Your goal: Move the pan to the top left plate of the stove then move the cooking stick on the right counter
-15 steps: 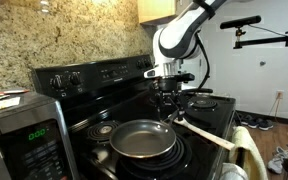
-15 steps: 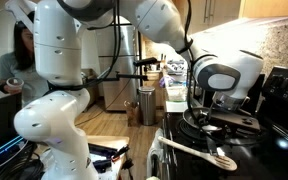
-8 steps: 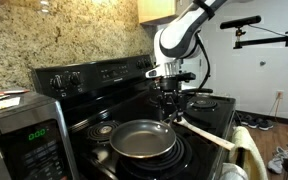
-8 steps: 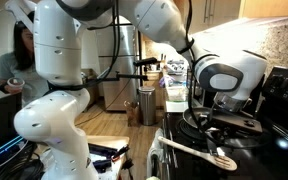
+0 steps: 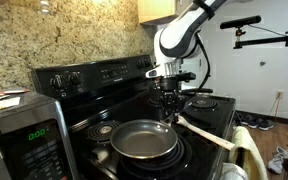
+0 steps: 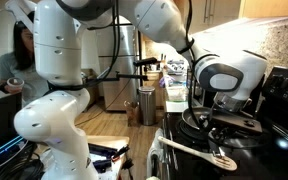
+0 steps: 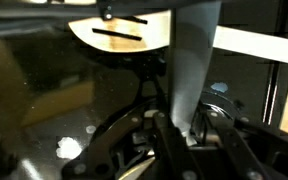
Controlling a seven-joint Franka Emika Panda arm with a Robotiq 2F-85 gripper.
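Jaws: in the wrist view they stand on either side of the lower end of a grey strip (image 7: 192, 70), which is probably the pan's handle. You cannot tell from here whether they are pressing on it.
Gripper (image 5: 170, 108): it points straight down over the stove (image 5: 94, 75), just past the pan's far rim.
Pan (image 5: 144, 140): it sits flat on the front coil nearest the microwave (image 5: 19, 135), with its grey inside empty. It is not yet on the target.
Top left plate (image 5: 103, 130): the small burner with the chrome ring lies just beside the pan, toward the knob panel, so your carry looks short.
Cooking stick (image 5: 209, 132): it lies flat near the stove's front edge, and its slotted head (image 7: 119, 32) shows at the top of the wrist view.
Handling, pan: it is stiff metal and likely moderately heavy, and it will tip away from the handle. Grip the handle close to the bowl and keep it level.
Handling, stick: it is light, rigid wood and may roll. Pinch it mid-handle, across its width.
Writing: the microwave's green digits read 0:00, and no brand is legible.
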